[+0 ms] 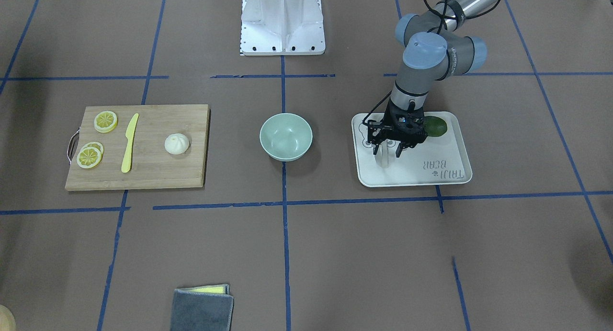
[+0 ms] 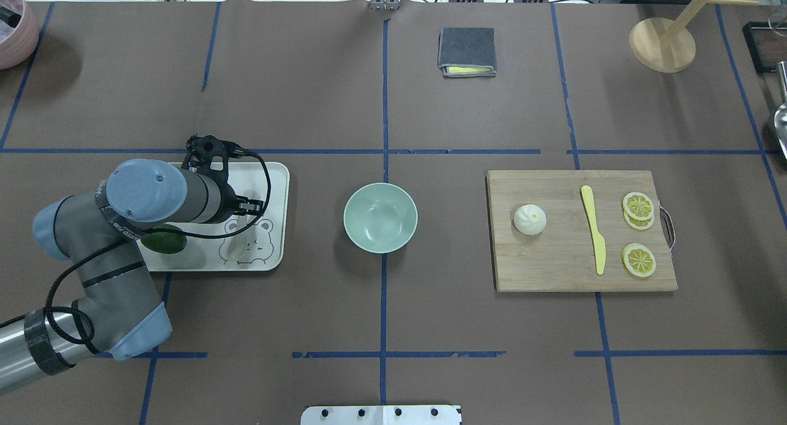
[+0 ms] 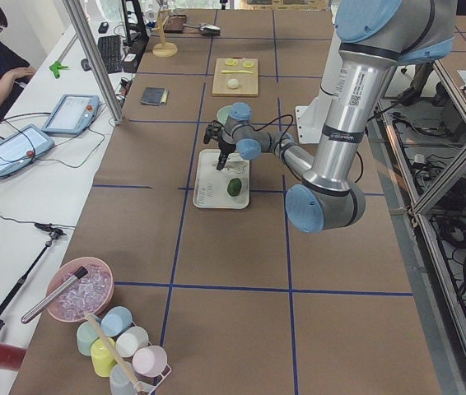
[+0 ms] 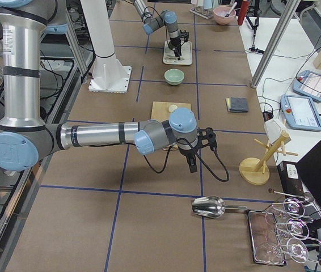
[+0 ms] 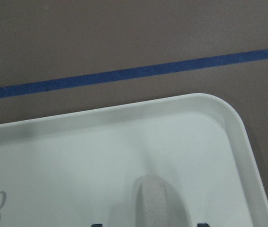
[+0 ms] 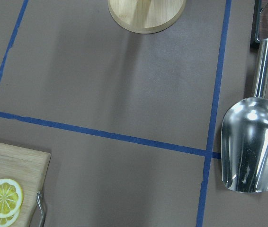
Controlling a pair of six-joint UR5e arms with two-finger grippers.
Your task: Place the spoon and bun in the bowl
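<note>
Left gripper [image 1: 387,150] hangs low over the bear-print tray [image 1: 412,176], jaws spread astride the spoon [image 5: 158,201], not gripping it; the right gripper's opening cannot be told.

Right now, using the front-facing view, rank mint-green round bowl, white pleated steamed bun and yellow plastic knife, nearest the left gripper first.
From the left gripper:
1. Mint-green round bowl, mid-table.
2. White pleated steamed bun, on the wooden cutting board, bowl side.
3. Yellow plastic knife, farther across that board.

spoon [image 5: 155,201] cut off at wrist view's bottom edge, green fruit [image 2: 165,244] half hidden overhead
</note>
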